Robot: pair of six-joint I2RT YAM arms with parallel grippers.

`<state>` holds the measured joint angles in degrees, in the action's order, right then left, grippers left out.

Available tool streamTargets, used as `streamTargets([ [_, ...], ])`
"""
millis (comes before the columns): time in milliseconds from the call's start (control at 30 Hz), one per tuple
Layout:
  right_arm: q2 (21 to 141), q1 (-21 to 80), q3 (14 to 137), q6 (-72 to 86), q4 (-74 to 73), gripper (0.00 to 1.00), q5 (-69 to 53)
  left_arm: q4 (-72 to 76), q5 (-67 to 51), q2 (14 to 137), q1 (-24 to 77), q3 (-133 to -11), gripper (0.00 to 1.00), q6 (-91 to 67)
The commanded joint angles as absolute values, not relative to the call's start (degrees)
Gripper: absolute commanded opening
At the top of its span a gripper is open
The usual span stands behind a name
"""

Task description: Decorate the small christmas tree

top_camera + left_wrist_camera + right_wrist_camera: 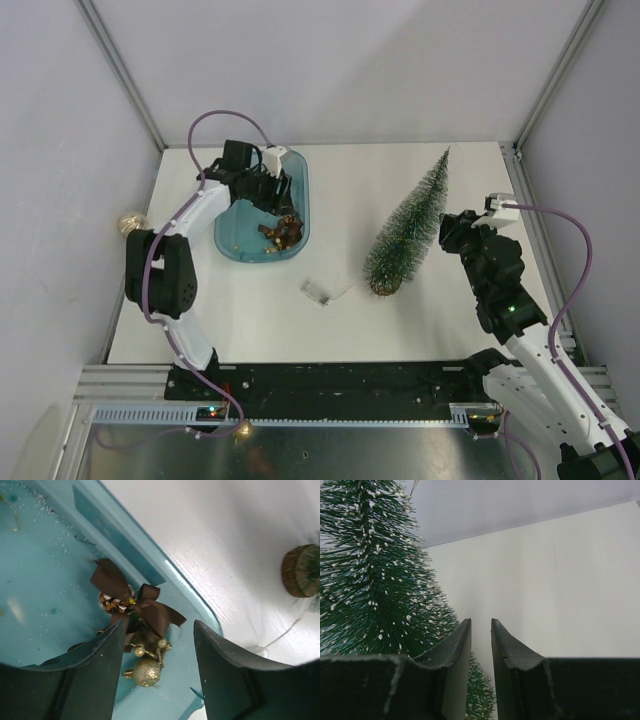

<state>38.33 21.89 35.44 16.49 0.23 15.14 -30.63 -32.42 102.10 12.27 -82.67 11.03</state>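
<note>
Frosted small christmas tree (375, 580) at left, right tool (481, 624) just beside it, fingers (455, 652) nearly together, white table (560, 580) beyond

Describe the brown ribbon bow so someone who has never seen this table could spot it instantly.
Find the blue tray on the left half of the white table and look in its near right corner. The bow is the dark brown ribbon with loops and a speckled gold centre, unlike the round glittery gold balls beside it.
</note>
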Motion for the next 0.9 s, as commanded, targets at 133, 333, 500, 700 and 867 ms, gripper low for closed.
streamTargets([
  [133, 38.5, 21.9, 36.3, 16.9, 0.3, 0.27, 15.9, -30.7, -24.6, 106.3, 12.7, -88.4, 0.61, 12.6],
  [333, 38.8, 21.9, 36.2, 17.2, 0.3, 0.27, 15.8, -30.6, -21.2, 114.1, 12.6, -92.9, 0.49, 14.4],
  [500, 38.4, 21.9, 36.2, 16.8, 0.3, 0.27, 16.2, -30.6, -20.0, 119.1, 12.6, -93.6, 0.33, 15.8],
  [700, 38.7, 21.9, 36.1, 16.8, 0.3, 0.27, 16.0, -30.7, -21.3, 122.1, 13.0, -94.3, 0.32, 16.1],
  [867, 38.6, 21.9, 36.1, 16.5, 0.3, 0.28, 16.0, -30.6, -22.8, 122.4, 13.1, -93.7, 0.34, 16.1],
])
